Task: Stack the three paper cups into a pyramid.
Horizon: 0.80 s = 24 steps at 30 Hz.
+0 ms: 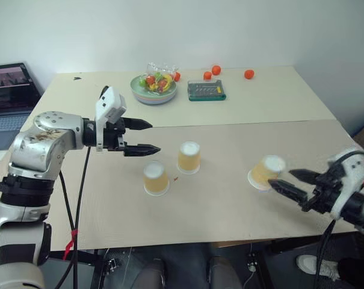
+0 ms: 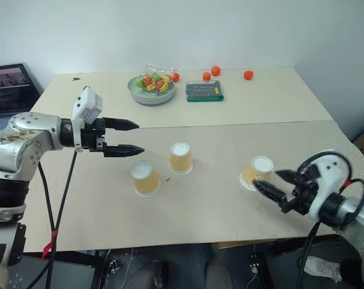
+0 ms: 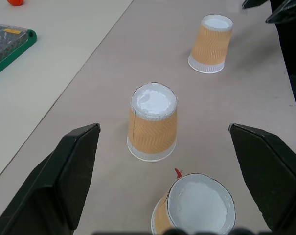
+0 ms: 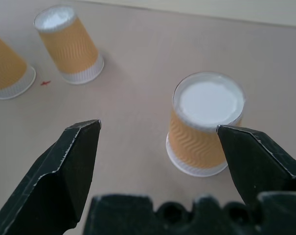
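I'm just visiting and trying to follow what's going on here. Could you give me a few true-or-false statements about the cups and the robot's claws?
1. All three paper cups stand upside down on the table. True.
2. One cup already sits on top of two others. False: all stand apart.
3. The left claw grips a cup. False: it is open, empty.
4. The right claw is open beside the nearest cup. True.

Beige table [image 1: 242, 205] — three upturned paper cups [image 1: 189, 158], fruit bowl [image 1: 153, 89], green box [image 1: 206, 91], orange fruits [image 1: 248, 74].
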Motion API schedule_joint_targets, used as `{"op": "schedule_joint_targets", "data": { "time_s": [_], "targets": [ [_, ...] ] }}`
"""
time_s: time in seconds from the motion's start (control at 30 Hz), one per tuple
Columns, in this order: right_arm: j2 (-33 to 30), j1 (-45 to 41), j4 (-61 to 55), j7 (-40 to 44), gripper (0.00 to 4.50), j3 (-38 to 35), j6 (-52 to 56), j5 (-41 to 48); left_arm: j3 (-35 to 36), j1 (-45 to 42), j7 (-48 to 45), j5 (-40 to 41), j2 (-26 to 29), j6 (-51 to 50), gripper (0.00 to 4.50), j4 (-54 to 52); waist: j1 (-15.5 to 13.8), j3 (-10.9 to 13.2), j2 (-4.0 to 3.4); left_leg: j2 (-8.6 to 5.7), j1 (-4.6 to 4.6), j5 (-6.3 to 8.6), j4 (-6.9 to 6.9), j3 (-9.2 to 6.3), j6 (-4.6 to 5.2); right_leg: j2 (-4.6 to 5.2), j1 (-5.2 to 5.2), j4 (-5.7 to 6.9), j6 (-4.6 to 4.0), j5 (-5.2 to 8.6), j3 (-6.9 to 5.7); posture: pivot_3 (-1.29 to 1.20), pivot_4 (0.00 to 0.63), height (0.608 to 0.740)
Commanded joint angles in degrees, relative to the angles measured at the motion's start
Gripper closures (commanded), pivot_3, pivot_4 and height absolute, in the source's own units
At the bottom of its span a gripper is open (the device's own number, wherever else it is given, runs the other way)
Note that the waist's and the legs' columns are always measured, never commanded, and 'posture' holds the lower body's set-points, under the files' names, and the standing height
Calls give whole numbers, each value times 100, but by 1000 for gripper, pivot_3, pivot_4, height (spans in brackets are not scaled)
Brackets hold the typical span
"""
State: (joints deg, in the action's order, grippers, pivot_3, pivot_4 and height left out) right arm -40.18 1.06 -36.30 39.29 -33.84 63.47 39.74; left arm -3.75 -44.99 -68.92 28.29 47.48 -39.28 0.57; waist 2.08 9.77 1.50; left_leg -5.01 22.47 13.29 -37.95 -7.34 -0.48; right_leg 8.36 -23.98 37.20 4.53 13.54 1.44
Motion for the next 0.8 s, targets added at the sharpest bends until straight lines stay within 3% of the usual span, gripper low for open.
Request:
{"op": "schedule_joint_targets", "data": {
  "time_s": [0.03, 0.8],
  "targets": [
    [-84, -46, 46, -70, 52, 18, -418, -45, 117, -176, -49, -20, 132, -8, 0, -147, -2, 0, 0, 0, -1, 0, 0, 0, 0, 0, 0, 0, 0, 0, 1, 0, 150, 740],
    [-482, -943, 2057, 307, 52, 1323, -1959, -770, 321, -86, 150, 142, 348, -414, 0, -548, 25, 0, 0, 2, -3, 0, 1, 2, 0, -2, 0, -2, 1, 0, 4, 0, 150, 740]
  ]
}}
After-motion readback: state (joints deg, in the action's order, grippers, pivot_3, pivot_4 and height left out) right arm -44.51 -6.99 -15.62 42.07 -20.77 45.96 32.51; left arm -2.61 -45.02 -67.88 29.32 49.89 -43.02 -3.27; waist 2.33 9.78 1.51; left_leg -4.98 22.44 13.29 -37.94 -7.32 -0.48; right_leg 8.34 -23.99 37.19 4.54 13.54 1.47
